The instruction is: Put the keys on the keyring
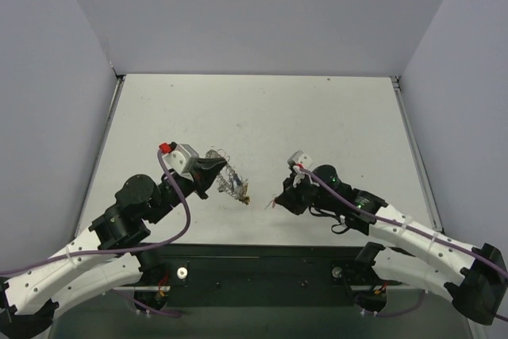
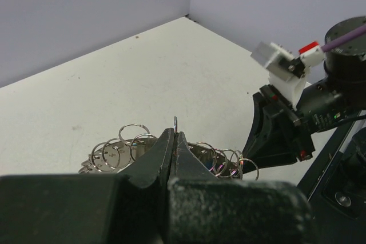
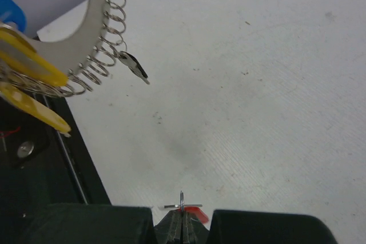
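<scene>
Left gripper clenched on keyring rim, near-centre of table, gold tag dangling. Right gripper pinched tight on red-headed key (tiny, flat, likely slippery), near hoop. Hoop looks light, springy. Best grip: key's head, leaving hole free

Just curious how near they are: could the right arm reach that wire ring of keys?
Probably yes. The right gripper, pinching a red key, sits close beside the keyring held by the left gripper, with only bare table between them.
</scene>
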`<action>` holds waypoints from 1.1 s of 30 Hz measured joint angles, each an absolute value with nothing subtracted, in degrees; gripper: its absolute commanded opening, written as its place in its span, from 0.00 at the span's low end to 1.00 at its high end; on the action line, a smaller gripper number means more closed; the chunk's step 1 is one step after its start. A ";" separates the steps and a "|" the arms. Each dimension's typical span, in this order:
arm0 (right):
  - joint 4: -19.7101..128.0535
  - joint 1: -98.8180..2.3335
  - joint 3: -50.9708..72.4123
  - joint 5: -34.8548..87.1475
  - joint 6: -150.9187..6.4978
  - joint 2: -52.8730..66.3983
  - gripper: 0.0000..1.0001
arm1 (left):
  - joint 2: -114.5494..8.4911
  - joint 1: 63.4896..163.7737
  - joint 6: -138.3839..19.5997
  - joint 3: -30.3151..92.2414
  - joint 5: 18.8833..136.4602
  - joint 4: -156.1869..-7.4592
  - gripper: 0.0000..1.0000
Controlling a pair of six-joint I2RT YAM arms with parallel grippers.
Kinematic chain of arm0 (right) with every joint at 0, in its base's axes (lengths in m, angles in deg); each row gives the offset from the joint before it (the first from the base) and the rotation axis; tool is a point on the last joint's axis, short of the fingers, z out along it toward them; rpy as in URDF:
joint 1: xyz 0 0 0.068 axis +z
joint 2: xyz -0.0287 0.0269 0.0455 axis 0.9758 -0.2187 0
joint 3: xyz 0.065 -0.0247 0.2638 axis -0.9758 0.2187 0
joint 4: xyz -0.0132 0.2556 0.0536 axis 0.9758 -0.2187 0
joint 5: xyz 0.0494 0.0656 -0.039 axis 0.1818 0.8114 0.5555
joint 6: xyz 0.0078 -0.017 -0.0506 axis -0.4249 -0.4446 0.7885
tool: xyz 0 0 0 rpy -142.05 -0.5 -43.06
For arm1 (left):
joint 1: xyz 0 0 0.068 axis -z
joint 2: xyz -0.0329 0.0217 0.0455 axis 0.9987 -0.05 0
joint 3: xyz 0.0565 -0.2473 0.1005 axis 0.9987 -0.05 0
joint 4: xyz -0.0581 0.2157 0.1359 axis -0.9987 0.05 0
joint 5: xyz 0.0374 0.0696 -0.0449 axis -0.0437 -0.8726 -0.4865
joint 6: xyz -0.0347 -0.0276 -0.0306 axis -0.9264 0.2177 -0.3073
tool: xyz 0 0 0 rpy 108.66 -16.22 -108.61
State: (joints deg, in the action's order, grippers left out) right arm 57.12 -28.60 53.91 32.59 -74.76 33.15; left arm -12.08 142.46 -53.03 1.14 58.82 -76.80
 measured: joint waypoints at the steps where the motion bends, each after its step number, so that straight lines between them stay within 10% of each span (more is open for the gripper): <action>1: 57.09 -28.99 53.89 34.12 -74.46 34.65 0.00 | -12.39 142.46 -52.81 1.14 59.41 -76.60 0.00; 33: 55.87 -43.63 38.06 84.76 -76.77 37.34 0.00 | -23.07 142.53 -42.45 5.80 91.63 -73.13 0.00</action>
